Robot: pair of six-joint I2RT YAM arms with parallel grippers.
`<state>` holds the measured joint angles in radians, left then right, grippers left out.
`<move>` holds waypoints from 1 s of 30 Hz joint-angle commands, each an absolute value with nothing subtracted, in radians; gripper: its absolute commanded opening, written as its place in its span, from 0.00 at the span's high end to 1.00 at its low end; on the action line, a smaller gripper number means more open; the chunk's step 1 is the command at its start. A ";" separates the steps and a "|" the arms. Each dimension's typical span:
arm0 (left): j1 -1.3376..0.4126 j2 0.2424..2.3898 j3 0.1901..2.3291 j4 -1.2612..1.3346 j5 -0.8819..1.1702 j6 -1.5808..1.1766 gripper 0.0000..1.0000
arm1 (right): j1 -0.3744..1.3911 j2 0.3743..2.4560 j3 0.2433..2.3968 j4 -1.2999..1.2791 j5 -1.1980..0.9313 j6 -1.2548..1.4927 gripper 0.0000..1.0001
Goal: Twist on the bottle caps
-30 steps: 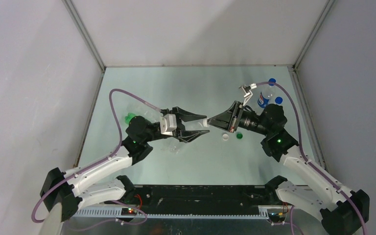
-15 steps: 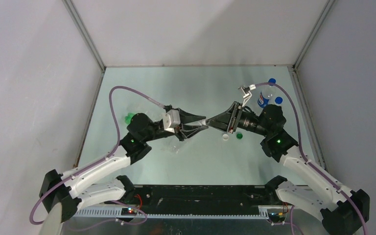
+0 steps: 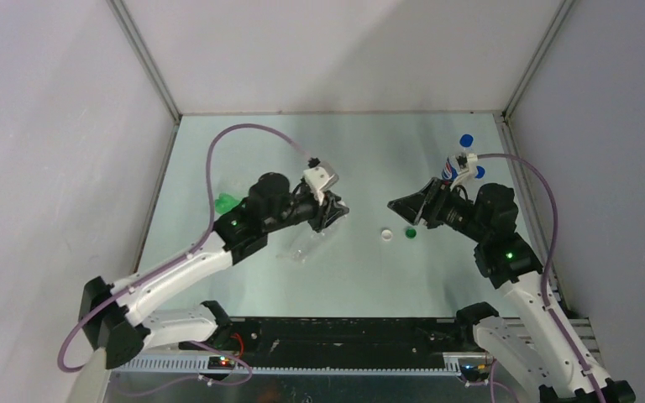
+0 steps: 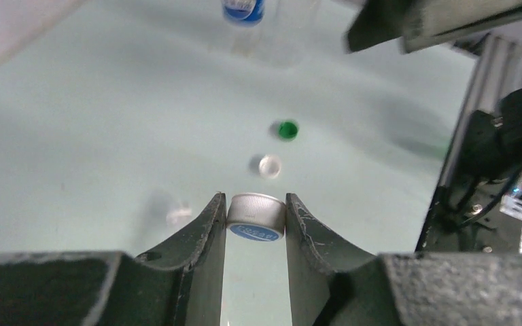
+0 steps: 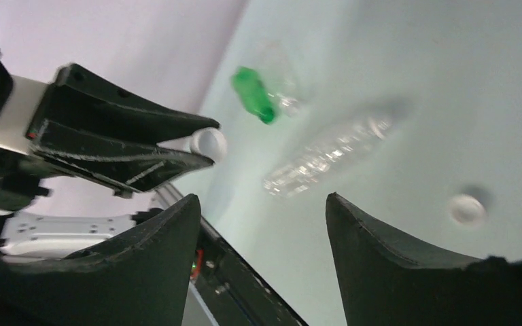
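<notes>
My left gripper (image 4: 255, 219) is shut on a white bottle cap (image 4: 255, 214) with a blue printed top, held above the table. From overhead the left gripper (image 3: 338, 211) hangs near the centre. My right gripper (image 3: 403, 211) faces it from the right, open and empty, with a gap between the two. The right wrist view shows its jaws wide apart (image 5: 262, 204) and the held cap (image 5: 209, 144) beyond. A loose white cap (image 3: 385, 234) and a green cap (image 3: 410, 232) lie on the table between the arms. A clear bottle (image 3: 306, 243) lies on its side below the left gripper.
A green bottle (image 3: 225, 201) lies near the left wall. At the back right stand a Pepsi-labelled bottle (image 3: 451, 169) and another blue-capped bottle (image 3: 467, 139) (image 3: 479, 172). Grey walls close in the table; a black rail runs along its near edge.
The cap passed from the right gripper to the left. The left gripper shut on it and drew back left; the right gripper opened and pulled away right.
</notes>
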<state>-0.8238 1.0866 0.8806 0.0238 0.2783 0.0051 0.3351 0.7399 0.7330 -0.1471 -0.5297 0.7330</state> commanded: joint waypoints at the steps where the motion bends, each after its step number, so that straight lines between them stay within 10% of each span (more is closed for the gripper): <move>1: -0.846 1.211 1.019 -0.330 0.082 -0.067 0.74 | 0.292 0.725 0.794 -0.429 -0.464 0.586 0.29; 30: -0.957 2.048 1.505 -0.700 -0.163 -0.211 0.59 | 0.291 0.658 0.836 -0.640 -0.428 0.437 0.26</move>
<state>-0.9497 2.0212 1.4506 -0.6796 -0.1230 -0.1848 0.2939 0.6685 0.7921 -0.6407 -0.4252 0.4622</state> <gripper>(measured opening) 0.385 0.736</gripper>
